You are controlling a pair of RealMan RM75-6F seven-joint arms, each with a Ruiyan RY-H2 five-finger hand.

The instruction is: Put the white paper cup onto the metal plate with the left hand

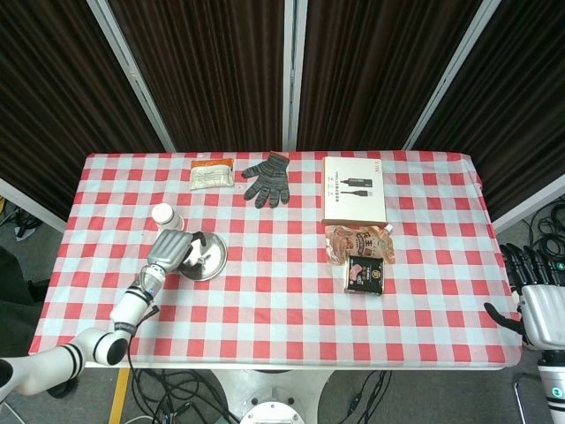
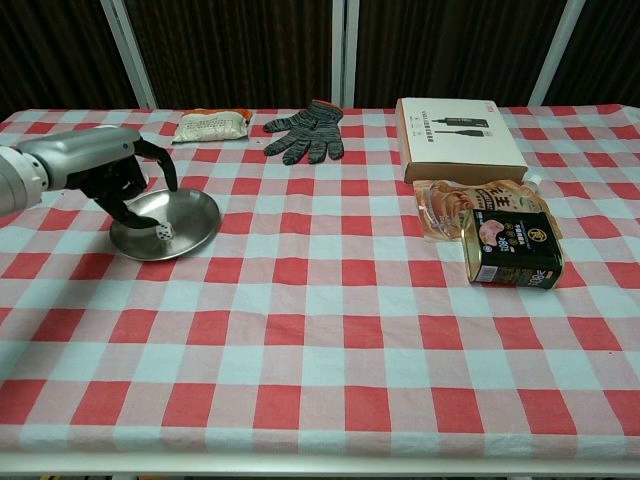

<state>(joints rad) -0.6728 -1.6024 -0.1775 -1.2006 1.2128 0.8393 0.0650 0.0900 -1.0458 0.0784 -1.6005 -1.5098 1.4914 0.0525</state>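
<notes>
Clearly, the white paper cup [image 1: 162,214] is standing upside down on the checked tablecloth [image 1: 282,291], just beside the far left rim of the metal plate [image 1: 210,261]; in the chest view the left hand [image 2: 120,172] is hiding it completely. That hand is hovering over the near left part of the plate with its fingers [image 2: 160,160] curled loosely downward and apart, holding nothing. The right hand [image 1: 540,305] is hanging off the table's right edge, fingers spread and empty.

A cup like this is probably very light, thin-walled and easy to crush or tip, so a soft grip around the sides, thumb opposite the fingers, is likely the best hold; squeezing near the open rim, now at the bottom, would probably dent it. The cloth is lying flat but may be giving a little under a push. The plate is shiny, shallow and likely slippery.

Further back are a packet [image 1: 212,174] and a grey glove [image 1: 268,180]; a box [image 1: 352,189], a pouch [image 1: 357,238] and a dark tin [image 1: 364,274] are lying close together to the right. Dark curtains [image 1: 212,71] are closing off the back.
</notes>
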